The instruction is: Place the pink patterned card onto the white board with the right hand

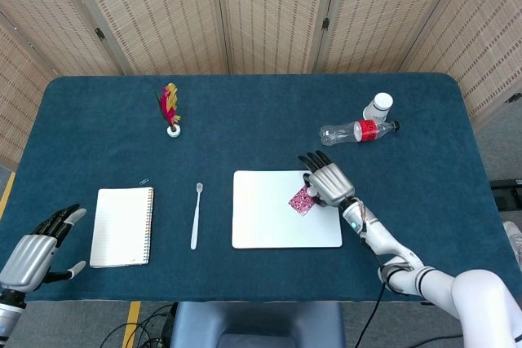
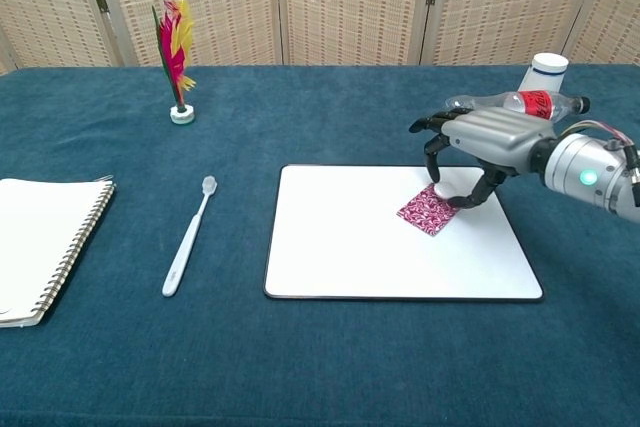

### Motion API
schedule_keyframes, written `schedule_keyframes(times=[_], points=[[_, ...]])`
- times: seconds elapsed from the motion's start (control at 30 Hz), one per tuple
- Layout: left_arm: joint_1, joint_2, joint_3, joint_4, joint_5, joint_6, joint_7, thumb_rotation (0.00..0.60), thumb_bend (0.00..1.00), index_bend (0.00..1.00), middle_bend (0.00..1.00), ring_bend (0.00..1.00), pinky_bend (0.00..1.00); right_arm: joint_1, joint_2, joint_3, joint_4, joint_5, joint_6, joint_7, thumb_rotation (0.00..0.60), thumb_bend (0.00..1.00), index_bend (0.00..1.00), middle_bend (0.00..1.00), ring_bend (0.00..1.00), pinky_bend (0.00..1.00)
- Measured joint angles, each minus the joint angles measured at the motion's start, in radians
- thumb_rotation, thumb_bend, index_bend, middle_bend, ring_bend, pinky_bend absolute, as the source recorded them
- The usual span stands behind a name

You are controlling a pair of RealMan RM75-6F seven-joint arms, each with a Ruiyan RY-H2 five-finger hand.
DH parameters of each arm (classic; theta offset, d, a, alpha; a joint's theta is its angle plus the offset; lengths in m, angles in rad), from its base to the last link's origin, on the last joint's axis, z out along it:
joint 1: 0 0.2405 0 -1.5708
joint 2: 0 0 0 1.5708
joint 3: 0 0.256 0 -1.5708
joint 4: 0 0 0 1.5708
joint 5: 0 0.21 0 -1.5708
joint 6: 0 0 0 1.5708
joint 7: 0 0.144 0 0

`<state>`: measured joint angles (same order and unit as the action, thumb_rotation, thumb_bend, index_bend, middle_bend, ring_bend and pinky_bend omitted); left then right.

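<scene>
The pink patterned card [image 2: 426, 212] lies flat on the right part of the white board [image 2: 350, 237]; in the head view the card [image 1: 299, 200] is partly covered. My right hand [image 2: 470, 147] hovers over the card's far right corner, fingers spread and curved downward, holding a small white disc; whether a fingertip touches the card I cannot tell. The head view puts the same hand [image 1: 325, 178] at the board's [image 1: 269, 213] right side. My left hand [image 1: 37, 246] hovers at the table's front left corner, fingers apart and empty; the chest view does not show it.
A spiral notebook [image 2: 40, 242] lies at the left and a white toothbrush [image 2: 188, 235] between it and the board. A feathered shuttlecock [image 2: 174, 52] stands at the back left. A clear bottle [image 1: 357, 130] lies on its side by a white cup [image 1: 378, 107] at the back right.
</scene>
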<state>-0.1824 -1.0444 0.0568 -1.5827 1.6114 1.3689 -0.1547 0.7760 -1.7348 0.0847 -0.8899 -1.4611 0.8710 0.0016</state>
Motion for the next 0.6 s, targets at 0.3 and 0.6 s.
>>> schedule_keyframes(times=[0.3, 0.6], points=[[0.002, 0.002, 0.001, 0.004, 0.005, 0.007, -0.012, 0.600, 0.25, 0.01, 0.07, 0.10, 0.23, 0.010, -0.006, -0.009, 0.000, 0.003, -0.029, -0.012, 0.600, 0.18, 0.32, 0.02, 0.00, 0.00], [0.005, -0.001, -0.004, 0.007, -0.007, 0.007, -0.001, 0.600, 0.25, 0.01, 0.07, 0.10, 0.23, -0.036, 0.103, -0.003, -0.153, 0.011, 0.048, -0.038, 0.600, 0.15, 0.10, 0.00, 0.00, 0.00]])
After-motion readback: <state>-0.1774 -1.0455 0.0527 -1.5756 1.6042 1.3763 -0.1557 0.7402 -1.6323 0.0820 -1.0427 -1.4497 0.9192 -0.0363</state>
